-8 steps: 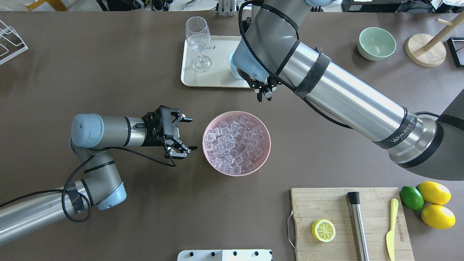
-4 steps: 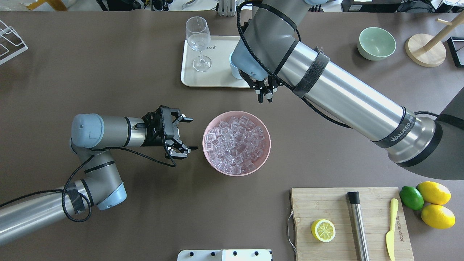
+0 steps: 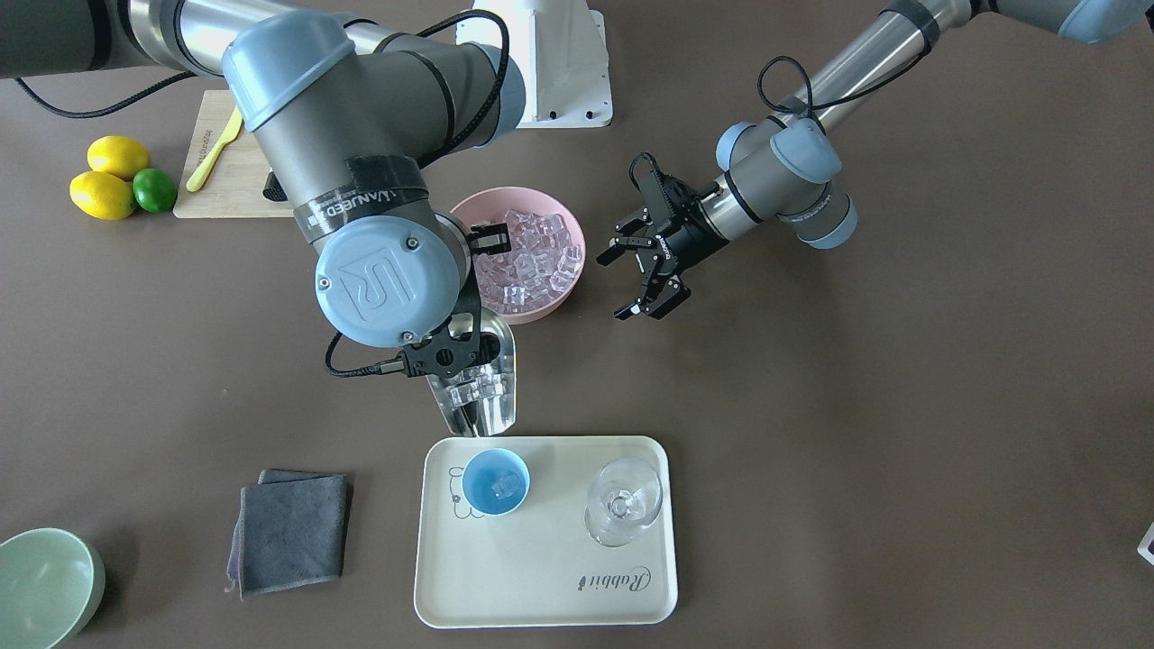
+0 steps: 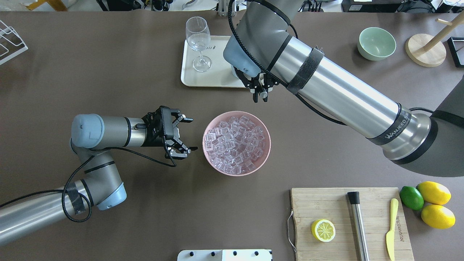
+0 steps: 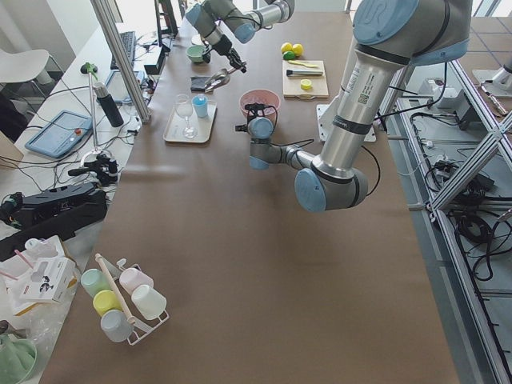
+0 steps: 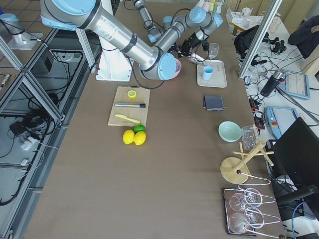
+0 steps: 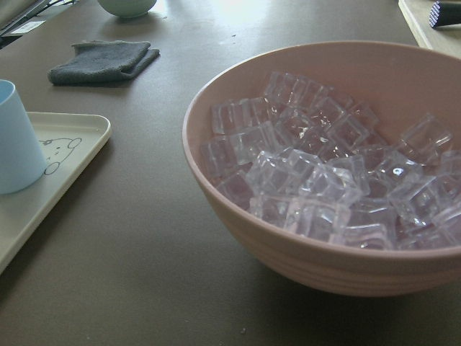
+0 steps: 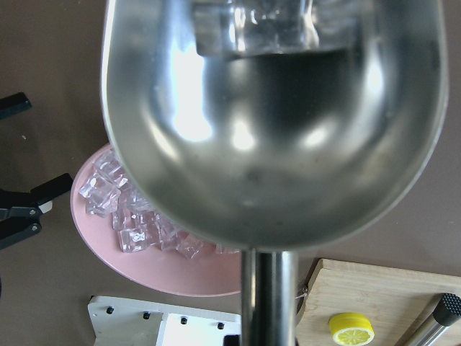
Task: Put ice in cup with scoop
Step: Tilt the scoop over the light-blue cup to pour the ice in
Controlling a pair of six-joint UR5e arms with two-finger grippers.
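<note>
R gripper (image 3: 448,350) is clamped on the handle of the scoop (image 3: 496,411). The grip itself is mostly hidden behind the big wrist joint in the front view. Overhead, only a bit of black finger hardware sticks out from under the arm.

Scoop hangs in the air btwn the pink bowl (image 3: 580,257) and the tray (image 3: 505,577), lip just at the tray's edge, short of the cup (image 3: 478,473). A few cubes of ice (image 3: 469,392) sit in its trough. In the R wrist view they're cut off by the frame top, so no count.

Cup stands on the tray beside the wine glass (image 3: 622,501), w/ one cube visible inside. Overhead, cup and scoop are both covered by the R arm. L wrist view catches only part of the cup at the frame's left edge.

Most ice is heaped in the pink bowl. L gripper (image 4: 192,133) is spread wide w/ nothing in it, just beside the bowl and apart from it.

Grey cloth (image 3: 293,532) lies near the tray. Green bowl (image 3: 41,586) is cut off at the frame corner. Cutting board (image 4: 319,203) carries a half lemon (image 4: 323,230), steel cylinder (image 4: 358,224) and yellow knife (image 4: 391,232); in the front view the R arm hides most of it. Side views are too small to read either gripper.
</note>
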